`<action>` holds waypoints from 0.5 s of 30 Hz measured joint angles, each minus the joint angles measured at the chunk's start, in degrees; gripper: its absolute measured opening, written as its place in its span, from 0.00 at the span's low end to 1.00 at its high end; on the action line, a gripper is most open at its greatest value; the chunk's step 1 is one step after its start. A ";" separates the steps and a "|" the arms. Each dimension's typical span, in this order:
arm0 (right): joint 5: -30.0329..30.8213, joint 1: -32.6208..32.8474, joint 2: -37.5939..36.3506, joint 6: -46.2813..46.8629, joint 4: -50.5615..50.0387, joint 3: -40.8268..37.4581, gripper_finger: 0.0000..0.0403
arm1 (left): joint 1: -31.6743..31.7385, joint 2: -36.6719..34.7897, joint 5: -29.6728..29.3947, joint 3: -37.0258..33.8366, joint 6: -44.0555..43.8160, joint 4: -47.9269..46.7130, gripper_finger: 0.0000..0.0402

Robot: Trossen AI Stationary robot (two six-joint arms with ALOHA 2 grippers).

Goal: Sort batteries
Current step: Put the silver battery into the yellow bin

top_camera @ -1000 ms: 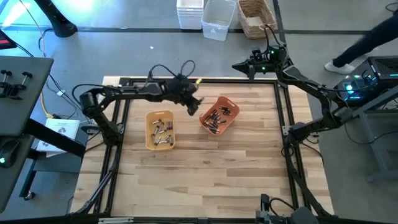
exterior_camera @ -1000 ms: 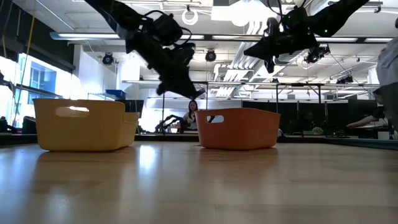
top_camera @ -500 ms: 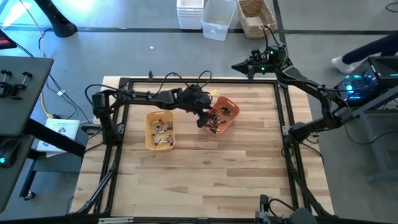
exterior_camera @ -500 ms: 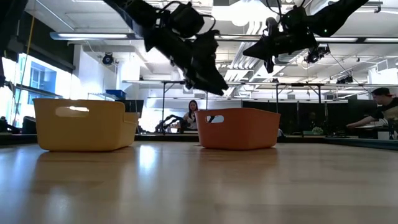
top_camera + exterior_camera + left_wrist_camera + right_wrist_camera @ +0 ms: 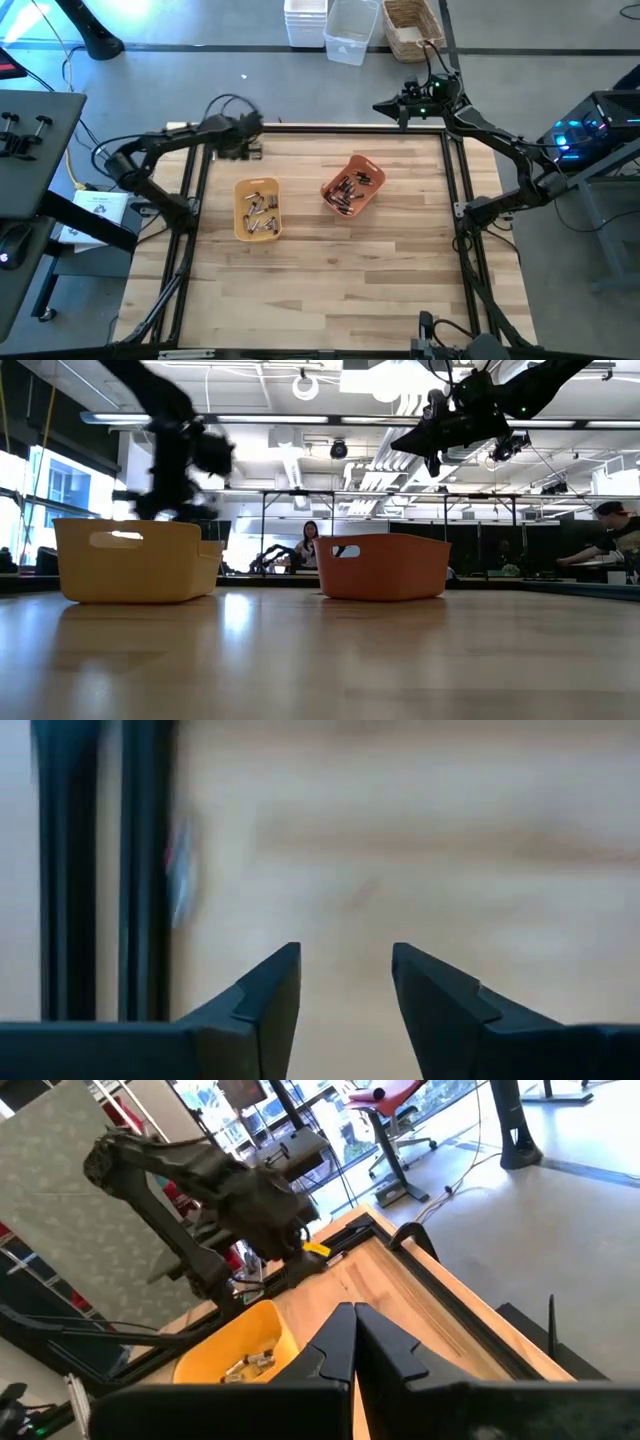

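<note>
A: Left tool (image 5: 345, 982)?

B: Fingers apart with bare wood showing through the gap, nothing between them. In the high view the left tool (image 5: 250, 147) sits over the far-left part of the worktop (image 5: 330, 270), just inside the black frame (image 5: 196, 200), beyond the yellow tray (image 5: 238, 222).

A: Right tool?

B: Right tool (image 5: 353, 1342) has its fingers pressed together, empty. It hangs at the far edge of the worktop, right of centre, well apart from both trays.

A: Batteries?

B: Two lots. Light-coloured batteries (image 5: 260, 212) lie in the yellow tray, left of centre. Darker batteries (image 5: 352, 190) lie in the orange tray (image 5: 372, 196), just to its right, set at an angle. Trays are near each other, not touching.

A: Low view?

B: Both trays stand flat on the wood, yellow (image 5: 135, 560) left, orange (image 5: 385, 567) right. Contents hidden by the walls. People show in the room behind.
</note>
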 joint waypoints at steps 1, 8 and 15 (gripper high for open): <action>0.06 0.00 0.00 -0.38 -0.02 0.00 0.00 | 1.86 -0.68 3.29 -2.39 -3.61 -1.83 0.37; 2.49 0.00 0.04 -4.85 0.11 0.00 0.00 | 3.88 -0.13 5.32 -10.60 -4.76 -2.26 0.21; 2.63 0.00 0.13 -5.79 0.04 0.00 0.00 | 6.22 -0.23 -1.74 -9.90 -23.08 10.52 0.01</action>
